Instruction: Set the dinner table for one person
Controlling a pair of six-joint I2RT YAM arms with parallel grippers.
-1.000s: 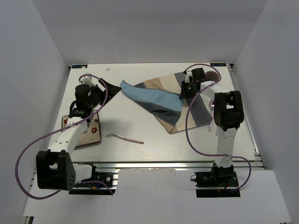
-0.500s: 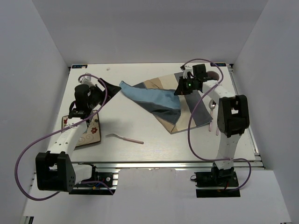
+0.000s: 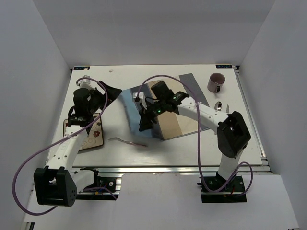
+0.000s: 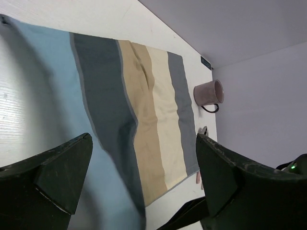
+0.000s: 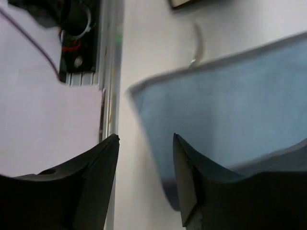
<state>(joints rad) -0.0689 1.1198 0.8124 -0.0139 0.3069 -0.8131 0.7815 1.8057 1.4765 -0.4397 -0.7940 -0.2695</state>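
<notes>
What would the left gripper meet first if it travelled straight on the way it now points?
Most likely the striped placemat: the open left gripper aims at its blue and dark grey stripes, nothing between. Depth is unclear.

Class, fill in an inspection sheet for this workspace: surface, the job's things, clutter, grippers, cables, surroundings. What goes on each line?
Surface: off-white dinner table, metal rail along its near edge.
Job's things: striped placemat spread mid-table; mug at the far right; spoon beside the right arm; cutlery piece off the placemat's near-left corner; patterned plate at left, partly under the left arm.
Clutter: nothing seen.
Grippers: left gripper open, empty, by the placemat's left side; right gripper open, empty, over the placemat's blue corner.
Cables: purple cable looping from each arm.
Surroundings: plain white walls.
</notes>
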